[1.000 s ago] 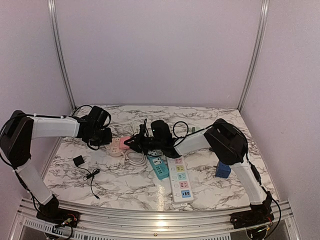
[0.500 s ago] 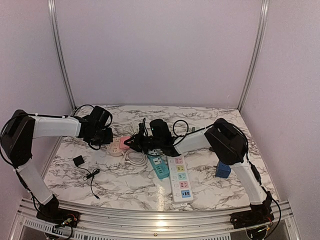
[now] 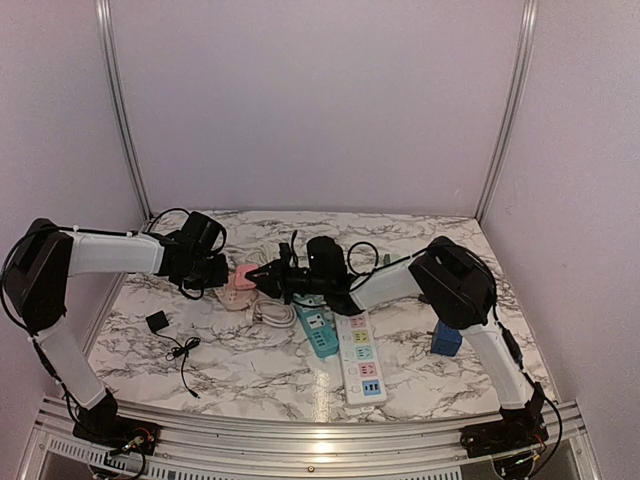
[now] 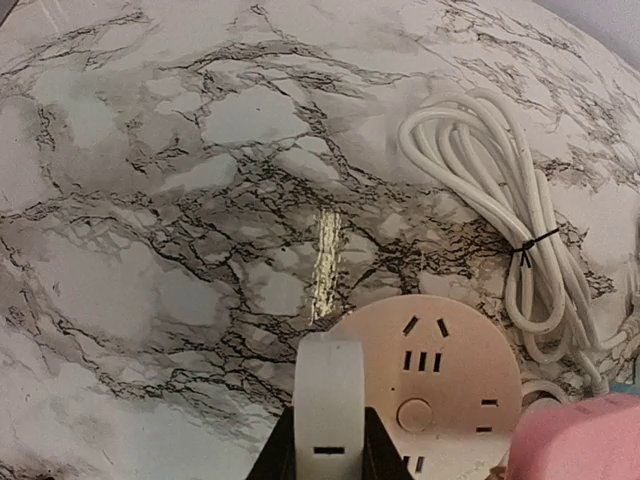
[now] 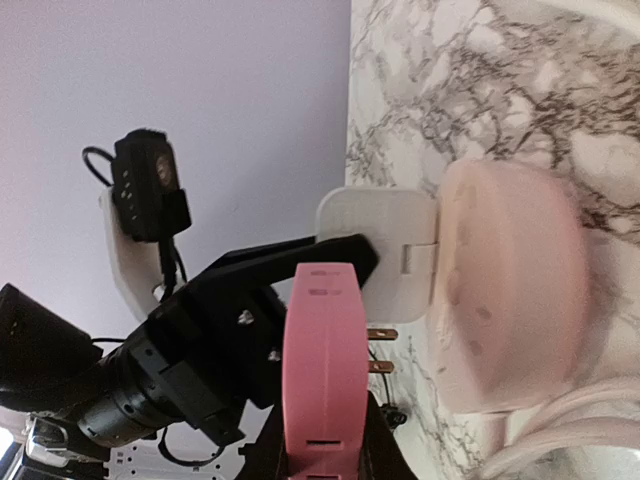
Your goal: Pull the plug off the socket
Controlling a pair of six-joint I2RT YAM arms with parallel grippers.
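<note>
Right wrist view: the right claw (image 5: 322,425) is clamped on the pink plug (image 5: 320,330), whose bare prongs sit just clear of the round socket (image 5: 505,290) beside its fingertips. The left claw (image 4: 328,445) pinches the white block (image 4: 328,390) on the socket's edge. The unplugging looks done.

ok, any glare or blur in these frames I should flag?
Left wrist: glare streak on the marble table, white block sharp, pink plug blurred at the corner. Right wrist: pink plug sharp, round socket soft. Top external: glare on the front rail.
</note>
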